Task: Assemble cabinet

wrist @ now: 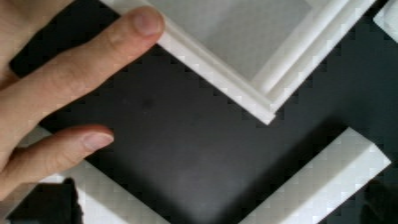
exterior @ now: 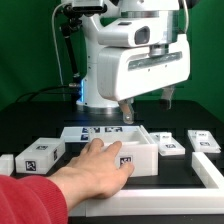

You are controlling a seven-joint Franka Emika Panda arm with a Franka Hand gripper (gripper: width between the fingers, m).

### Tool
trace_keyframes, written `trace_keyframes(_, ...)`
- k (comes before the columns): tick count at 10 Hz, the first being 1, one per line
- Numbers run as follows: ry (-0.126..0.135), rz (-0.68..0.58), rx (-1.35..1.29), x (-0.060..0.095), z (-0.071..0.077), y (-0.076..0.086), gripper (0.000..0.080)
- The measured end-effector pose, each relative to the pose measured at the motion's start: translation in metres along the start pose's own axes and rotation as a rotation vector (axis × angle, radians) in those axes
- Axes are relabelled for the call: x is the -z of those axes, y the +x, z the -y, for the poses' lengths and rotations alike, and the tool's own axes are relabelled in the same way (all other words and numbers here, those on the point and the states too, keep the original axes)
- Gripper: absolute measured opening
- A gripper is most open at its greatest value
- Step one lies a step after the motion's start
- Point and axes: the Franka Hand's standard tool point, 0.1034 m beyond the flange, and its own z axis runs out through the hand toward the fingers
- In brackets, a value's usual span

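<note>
Gripper [exterior: 147, 104] over counter's middle, jaws apart, empty. Person's hand [exterior: 95, 162] flat, open, on cabinet body [exterior: 146, 160] toward the near edge.

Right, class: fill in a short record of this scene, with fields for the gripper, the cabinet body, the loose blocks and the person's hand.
gripper: open, holding nothing, apart from the cabinet body
cabinet body: white, on the black table, mid-scene
person's hand: rests on the cabinet body, red sleeve at the exterior view's left
left block: tagged, loose on the table
right block: tagged, loose on the table
</note>
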Motion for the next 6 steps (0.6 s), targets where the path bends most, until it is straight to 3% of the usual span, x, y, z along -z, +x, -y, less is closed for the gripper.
trace_keyframes(6,0.000,0.000,0.001,-0.0001,0.0000,-0.0001,0.0798)
